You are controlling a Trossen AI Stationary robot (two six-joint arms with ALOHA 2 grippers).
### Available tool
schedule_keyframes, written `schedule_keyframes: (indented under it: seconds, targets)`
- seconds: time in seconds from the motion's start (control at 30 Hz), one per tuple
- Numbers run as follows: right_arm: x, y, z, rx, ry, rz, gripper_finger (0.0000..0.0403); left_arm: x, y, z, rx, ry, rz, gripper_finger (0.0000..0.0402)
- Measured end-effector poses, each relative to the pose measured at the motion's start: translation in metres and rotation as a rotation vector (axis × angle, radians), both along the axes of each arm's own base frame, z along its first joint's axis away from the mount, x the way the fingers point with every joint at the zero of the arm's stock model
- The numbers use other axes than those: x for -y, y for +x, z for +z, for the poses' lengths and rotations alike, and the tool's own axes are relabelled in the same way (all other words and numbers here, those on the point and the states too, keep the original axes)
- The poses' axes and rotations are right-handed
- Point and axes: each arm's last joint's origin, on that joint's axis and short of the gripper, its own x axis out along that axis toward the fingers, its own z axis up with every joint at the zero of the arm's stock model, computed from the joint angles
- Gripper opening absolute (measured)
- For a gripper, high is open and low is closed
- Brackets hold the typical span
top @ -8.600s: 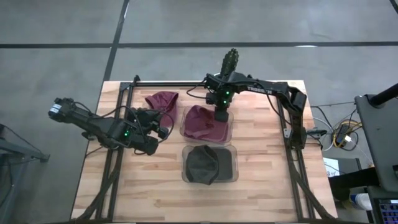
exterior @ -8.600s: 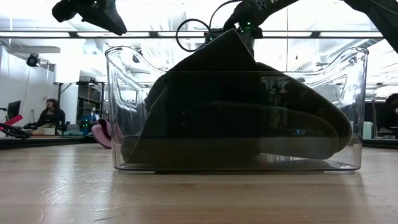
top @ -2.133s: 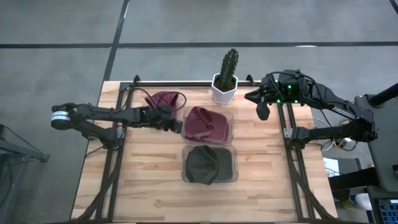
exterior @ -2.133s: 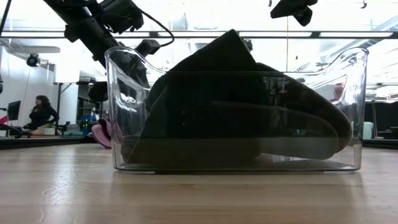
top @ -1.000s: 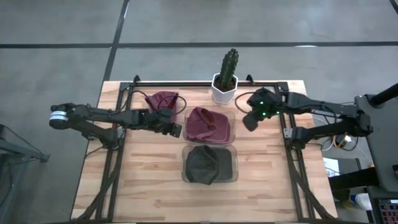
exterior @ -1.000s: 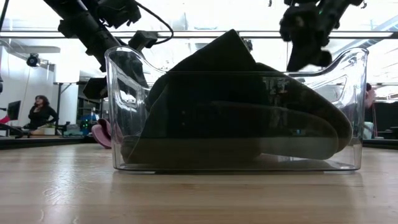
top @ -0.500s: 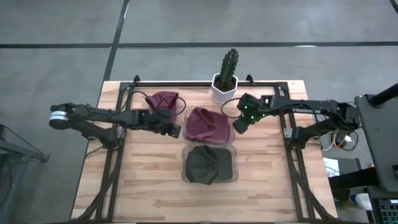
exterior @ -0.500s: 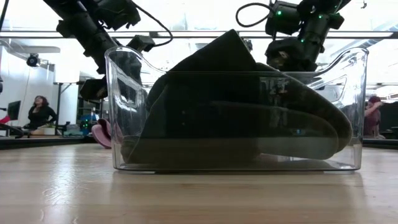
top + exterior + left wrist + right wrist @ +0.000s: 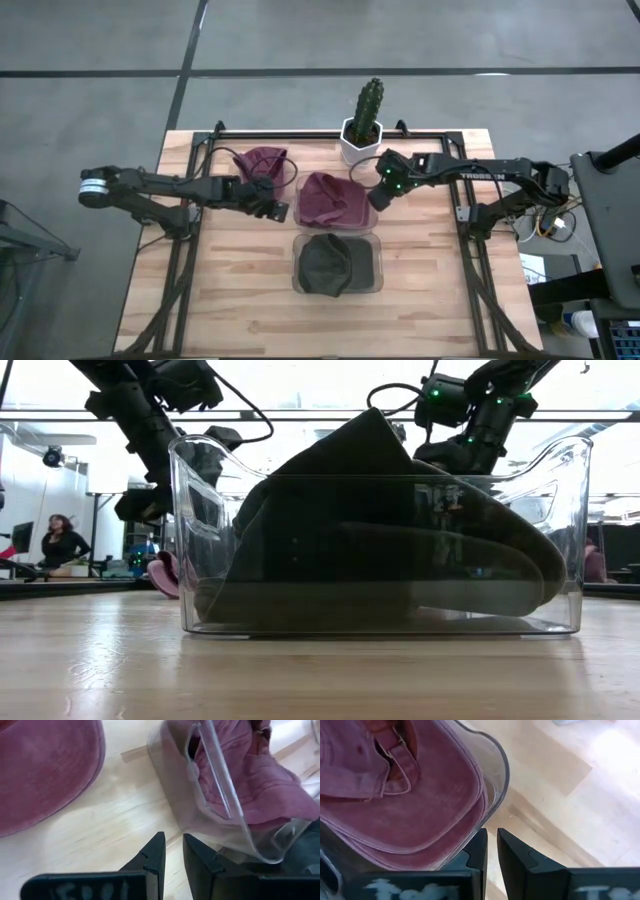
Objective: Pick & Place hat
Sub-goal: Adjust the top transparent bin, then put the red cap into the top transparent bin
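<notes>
left gripper (image 9: 270,203) nearly closed, empty, between loose maroon hat (image 9: 259,161) and clear bin (image 9: 372,205). right gripper (image 9: 379,196) nearly closed, empty, at bin's right rim.

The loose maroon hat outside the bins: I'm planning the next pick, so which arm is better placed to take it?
Probably the left. The left gripper sits between the loose maroon hat and the maroon hat's bin, on the hat's side. The right gripper is across that bin, by the cactus pot.
</notes>
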Motion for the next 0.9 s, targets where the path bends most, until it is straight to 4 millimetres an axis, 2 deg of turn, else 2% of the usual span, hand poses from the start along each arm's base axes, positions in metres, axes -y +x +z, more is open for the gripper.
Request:
schedule_keyframes:
  seconds: [0.3,0.5,0.7,0.9]
  targets:
    - [0.005,0.001,0.002,0.028,-0.018,-0.002,0.0038,0.001,-0.014,0.001,-0.080,-0.020,0.023,0.0060]
    - [0.006,-0.021,0.010,-0.065,-0.031,-0.029,0.0038,-0.003,-0.036,0.013,-0.117,0.070,0.126,0.0060]
    - [0.000,-0.045,0.047,0.048,-0.134,-0.014,0.0038,-0.013,-0.055,0.027,-0.071,0.146,0.200,0.0060]
    - [-0.010,-0.070,0.087,0.239,-0.214,-0.016,0.0038,-0.037,-0.062,0.024,-0.139,0.175,0.287,0.0060]
